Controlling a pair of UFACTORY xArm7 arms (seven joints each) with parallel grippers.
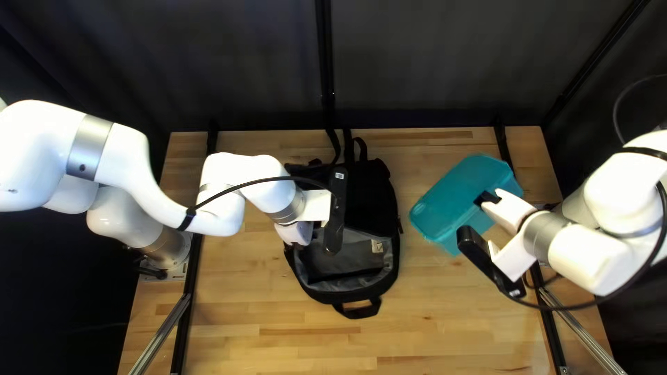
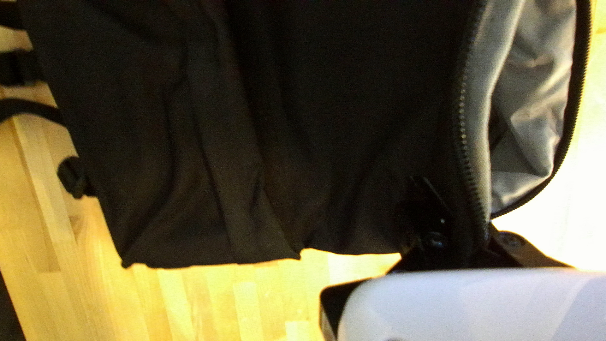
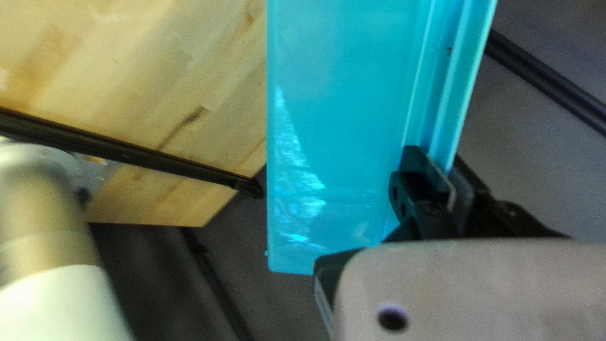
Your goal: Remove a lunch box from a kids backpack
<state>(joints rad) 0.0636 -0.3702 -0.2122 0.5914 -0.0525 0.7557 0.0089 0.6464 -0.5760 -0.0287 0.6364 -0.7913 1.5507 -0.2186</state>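
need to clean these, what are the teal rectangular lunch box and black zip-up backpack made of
Teal rectangular lunch box: likely glossy plastic, given its crisp edges and bright reflections. Black zip-up backpack: matt fabric, soft folds show; perhaps polyester or nylon.

A broad stretch of the wood tabletop (image 1: 445, 326) gives me a way in along the near side, and a narrower lane runs between the backpack (image 1: 372, 194) and the teal lunch box (image 1: 462, 191). From the left, my left arm (image 1: 170, 208) bars the approach, its gripper (image 1: 335, 212) blocking entry over the gray-lined compartment (image 1: 340, 260), whose near part lies open. Loose straps (image 1: 347, 146) clutter the far end. On the right, the lunch box, my right gripper (image 1: 490, 262) and right arm (image 1: 590, 243) fill the passage.
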